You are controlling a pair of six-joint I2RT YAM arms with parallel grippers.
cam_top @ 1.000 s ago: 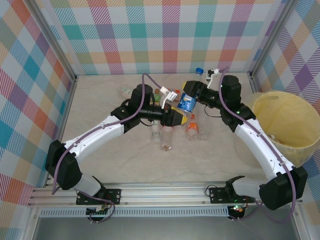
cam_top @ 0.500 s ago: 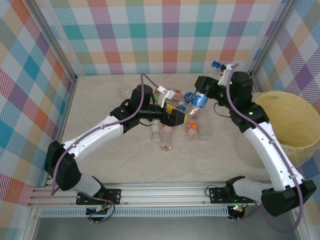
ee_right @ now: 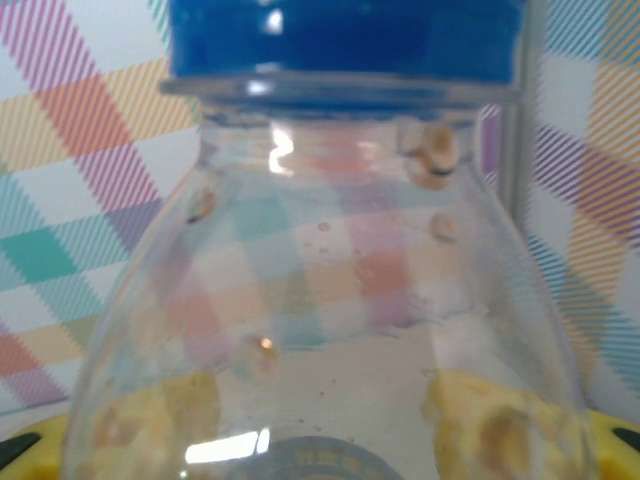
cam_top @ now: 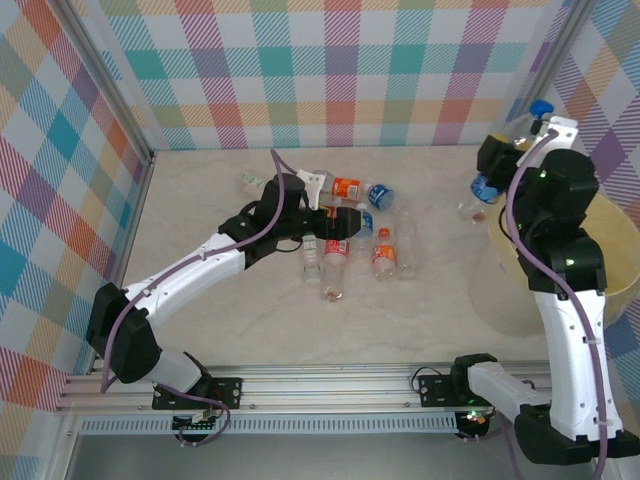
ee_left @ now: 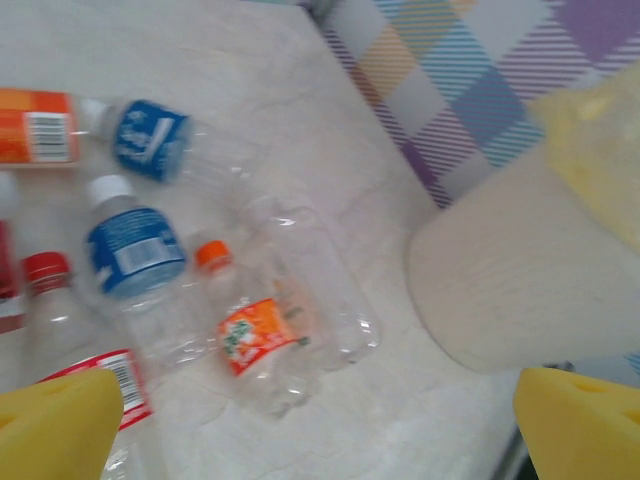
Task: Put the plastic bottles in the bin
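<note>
Bin: the large pale yellow bin (cam_top: 618, 262) stands at the right edge of the bench (cam_top: 200, 300), mostly behind the right arm. The left wrist view shows its pale wall (ee_left: 500, 290) with yellow liner (ee_left: 600, 150) at the rim.
Bin contents: cannot be made out in any view.
Held bottle: a clear blue-capped bottle (cam_top: 484, 188) with a blue label is raised off the bench, tilted, with its cap toward the far right corner. It sits by the bin's far left edge. Close up (ee_right: 340, 280) it looks empty apart from droplets and specks on its wall.
Loose bottles: a cluster lies on its sides mid-bench, well apart from the bin. It includes an orange-labelled bottle (cam_top: 348, 188) (ee_left: 40, 125), a blue-labelled bottle (ee_left: 135, 245) with a white cap, an orange-capped bottle (cam_top: 383, 255) (ee_left: 260, 330) and a red-capped bottle (ee_left: 80, 350).
Stray: a small bottle (cam_top: 250, 183) lies alone toward the far left.
Right gripper (cam_top: 510, 150): clamped on the blue-capped bottle, with yellow pads (ee_right: 500, 425) pressed to both sides.
Left gripper (cam_top: 345, 225): spread wide and empty above the cluster, its yellow fingertips (ee_left: 60, 425) at the view's lower corners.
Right arm: reared up tall, wrist high beside the bin.
Left arm: stretched low across the bench toward the middle.
</note>
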